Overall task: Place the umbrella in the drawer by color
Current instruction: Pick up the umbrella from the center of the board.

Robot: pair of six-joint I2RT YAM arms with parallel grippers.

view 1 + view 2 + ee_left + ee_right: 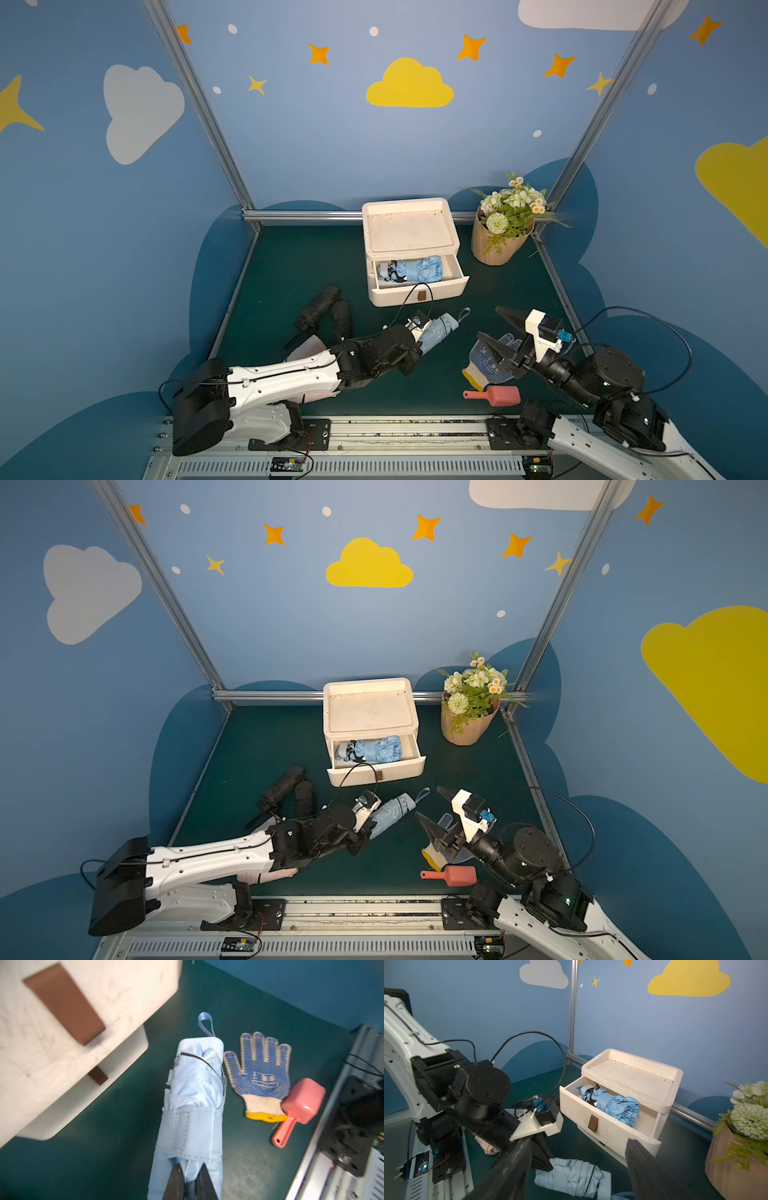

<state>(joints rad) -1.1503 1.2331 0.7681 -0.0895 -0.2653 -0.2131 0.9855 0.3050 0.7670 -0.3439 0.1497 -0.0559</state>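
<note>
Umbrella [193,1093], light blue and folded, lies on the table [291,270] just before the open drawer [449,286]. My left hand [190,1168] is clamped on its canopy end. I judge it light, with soft, slippery fabric; the strapped middle looks firmer.

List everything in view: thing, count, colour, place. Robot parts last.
drawer chest: 1, white, back of the mat, top drawer open.
blue umbrella: 1, blue, inside the open drawer.
light blue umbrella: 1, light blue, in front of the chest.
black umbrellas: 2, black, together on the mat.
pink umbrella: 1, pale pink, partly under the left arm.
glove: 1, blue and white, yellow cuff, near the scoop.
scoop: 1, pink, at the glove's cuff.
flower pot: 1, tan, white flowers, back corner.
left fingers: black, shut on the light blue umbrella.
right fingers: black, open, by the glove.
</note>
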